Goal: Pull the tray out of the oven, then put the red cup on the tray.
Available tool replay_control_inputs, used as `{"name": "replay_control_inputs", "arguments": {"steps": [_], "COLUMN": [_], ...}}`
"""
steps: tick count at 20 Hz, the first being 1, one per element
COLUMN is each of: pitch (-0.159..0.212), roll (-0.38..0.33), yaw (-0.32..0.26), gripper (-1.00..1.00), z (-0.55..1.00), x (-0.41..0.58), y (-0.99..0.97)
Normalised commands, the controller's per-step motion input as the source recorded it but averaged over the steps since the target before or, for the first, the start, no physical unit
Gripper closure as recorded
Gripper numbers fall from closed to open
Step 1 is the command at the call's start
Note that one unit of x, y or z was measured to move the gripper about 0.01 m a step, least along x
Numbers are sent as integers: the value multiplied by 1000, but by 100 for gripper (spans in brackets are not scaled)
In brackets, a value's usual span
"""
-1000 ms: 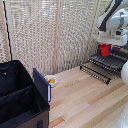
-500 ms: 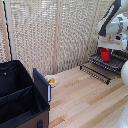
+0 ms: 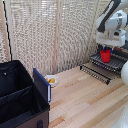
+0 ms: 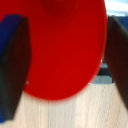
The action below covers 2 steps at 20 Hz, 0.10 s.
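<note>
My gripper is letting go of the red cup (image 3: 105, 55) at the exterior view's right, just above the dark barred tray (image 3: 114, 63), which sticks out of the oven over its lowered door (image 3: 95, 72). My arm hides most of the oven body. In the wrist view the red cup (image 4: 62, 45) fills the picture. Dark fingers (image 4: 15, 65) show on both of its sides, and my gripper (image 4: 65, 50) is opening. Whether the cup touches the tray cannot be told.
A small white bowl (image 3: 50, 79) with yellow bits sits on the wooden table near a big open black fabric case (image 3: 17, 97) at the exterior view's left. A woven screen (image 3: 55, 35) closes the back. A white rounded arm part (image 3: 125, 74) shows at the right edge.
My gripper has carried the red cup a little to the exterior view's right and lower, closer to the tray. The bowl and case have not moved.
</note>
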Motion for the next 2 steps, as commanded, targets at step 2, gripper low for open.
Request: {"name": "replay_control_inputs", "arguments": {"steps": [2], "pitch": [-10], "roll": [0], "yaw": [-29], "gripper": [-100], "z": [819], "x": [261], "y": [0]}}
